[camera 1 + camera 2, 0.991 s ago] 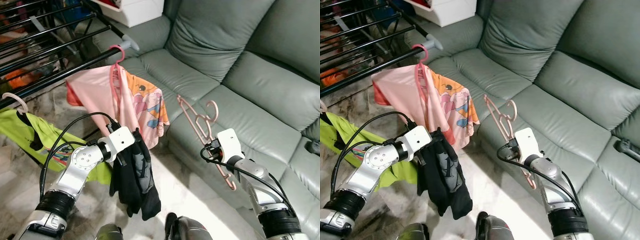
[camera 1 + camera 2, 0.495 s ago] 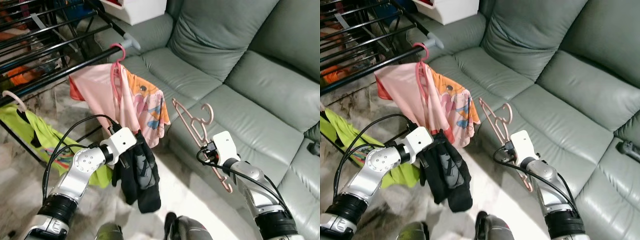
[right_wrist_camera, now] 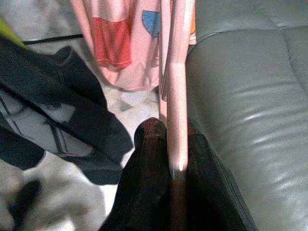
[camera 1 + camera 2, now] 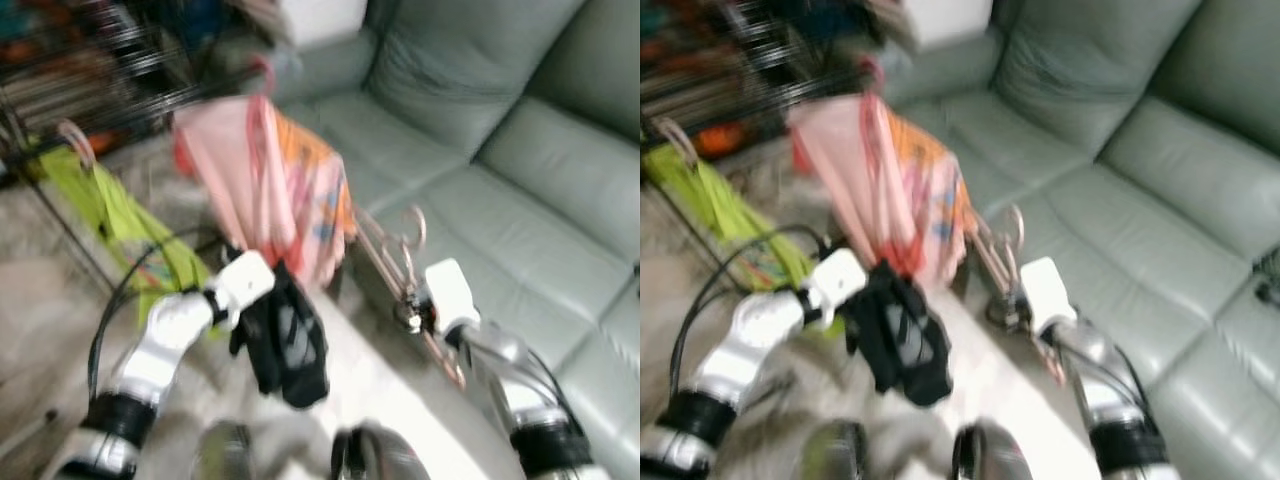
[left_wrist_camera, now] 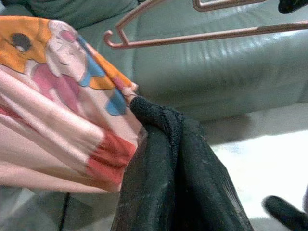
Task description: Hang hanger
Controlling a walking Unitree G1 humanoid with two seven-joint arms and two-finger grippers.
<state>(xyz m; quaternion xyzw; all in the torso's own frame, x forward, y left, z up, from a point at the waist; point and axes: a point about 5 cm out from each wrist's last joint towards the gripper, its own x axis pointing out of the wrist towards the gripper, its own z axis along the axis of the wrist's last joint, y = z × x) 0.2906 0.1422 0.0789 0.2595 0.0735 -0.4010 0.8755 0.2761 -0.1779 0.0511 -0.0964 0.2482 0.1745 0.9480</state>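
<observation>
Sofa (image 4: 520, 150): grey-green, broad, behind both arms.
Drying rack (image 4: 120, 90): dark bars at the robot's left, blurred.
Pink shirt (image 4: 270, 180): already hung there, beside a green garment (image 4: 110, 200).
Black garment (image 4: 902, 340): bunched, clenched in the left claw (image 5: 166, 144).
Hanger (image 4: 400, 265): pink, bare, clamped in the right claw (image 3: 173, 159), over the sofa's front edge, close beside the pink shirt.
Risk: camera's shaking; the hook could snag the pink shirt or miss the bar.

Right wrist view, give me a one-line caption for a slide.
Right claw shut on a pink hanger beside a grey-green sofa, with a black garment and pink shirt nearby.
</observation>
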